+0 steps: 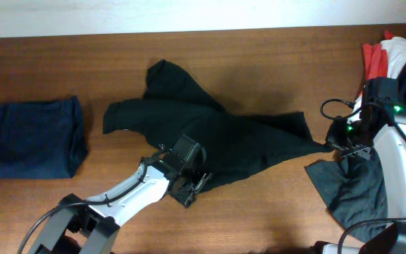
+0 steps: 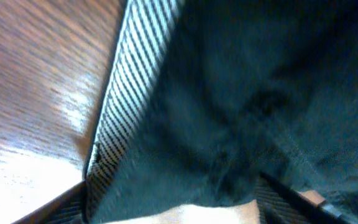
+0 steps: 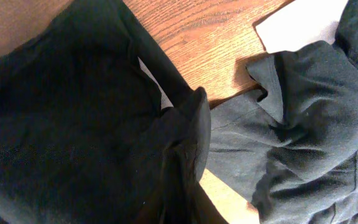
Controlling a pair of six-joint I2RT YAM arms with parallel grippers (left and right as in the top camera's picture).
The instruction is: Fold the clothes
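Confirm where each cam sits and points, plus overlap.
Overhead: fixed above the table, looking straight down; shows both arms, left claw and right claw at the black garment.
Left wrist: on the left arm, close over the black garment's ribbed hem and table; fingers unclear.
Right wrist: on the right arm, facing down at black garment beside grey garment; fingers not visible.
Shared: all three see the black garment.

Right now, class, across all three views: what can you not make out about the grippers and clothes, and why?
Left gripper: open, but fingers unclear; left wrist view blurred, filled by the black crumpled garment.
Right gripper: fingers outside the right wrist view; overhead too small.
Red and white cloth pile: cut off by the overhead's right edge.
Dark grey garment: partly under the right arm.
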